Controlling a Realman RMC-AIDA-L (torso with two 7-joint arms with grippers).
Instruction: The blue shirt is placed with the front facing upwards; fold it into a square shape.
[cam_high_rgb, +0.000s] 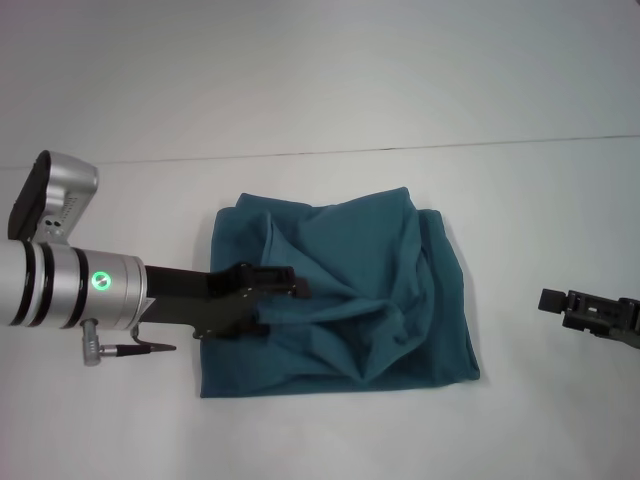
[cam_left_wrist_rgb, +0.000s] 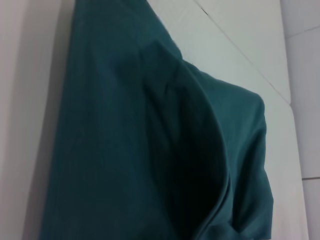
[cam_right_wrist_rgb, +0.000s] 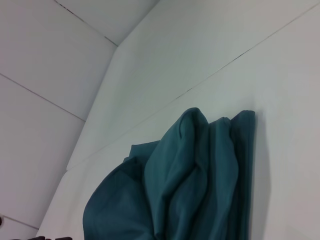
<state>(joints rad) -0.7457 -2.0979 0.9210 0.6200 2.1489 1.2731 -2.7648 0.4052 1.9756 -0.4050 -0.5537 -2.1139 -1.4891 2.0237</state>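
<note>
L gripper: I see it over the shirt, fingers can't tell.
R gripper: parked aside, can't tell.
Risk: bunched layers drag, fold skews.

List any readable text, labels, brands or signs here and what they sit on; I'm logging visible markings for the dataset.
No readable words or numbers in any view.
The blue shirt lies bunched, showing no print or label.
The left arm's wrist bears a lit green round indicator, a symbol, not text.
The left tool over the shirt and the right tool beside it carry no legible marking.

matt cloth blue shirt, creased.
</note>
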